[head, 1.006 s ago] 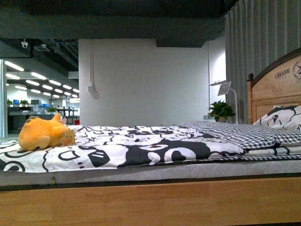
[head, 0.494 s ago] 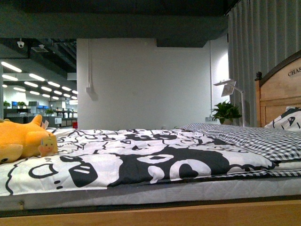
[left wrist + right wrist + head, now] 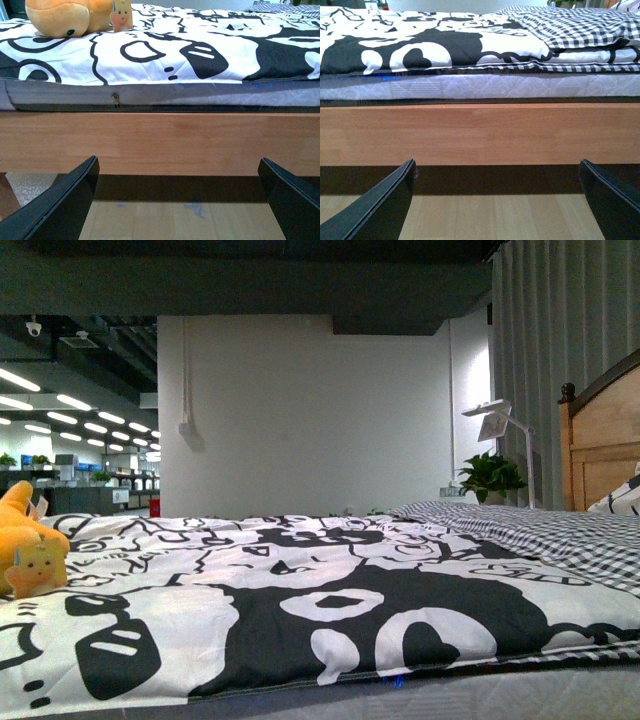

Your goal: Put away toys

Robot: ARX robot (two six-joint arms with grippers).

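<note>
Where plush (image 3: 25, 540) lies on duvet (image 3: 300, 610) | wooden bed frame (image 3: 160, 142) fronts it

L hand (image 3: 177, 160), R hand (image 3: 496, 161): matte black fingers (image 3: 60, 210), flat wedge-shaped, tapering to tips.

Black-and-white patterned duvet (image 3: 330, 610) spread over bed. Checked blanket (image 3: 560, 535) lying on duvet toward head end. Patterned pillow (image 3: 625, 502) against wooden headboard (image 3: 605, 440). Quilted mattress (image 3: 485, 86) under duvet, on wooden frame (image 3: 480, 132); zip (image 3: 115, 99) on mattress side. Wood floor (image 3: 490, 217) below. Behind bed: white wall (image 3: 310, 410), potted plant (image 3: 488, 478), white lamp (image 3: 495, 422), grey curtain (image 3: 560, 360).
</note>
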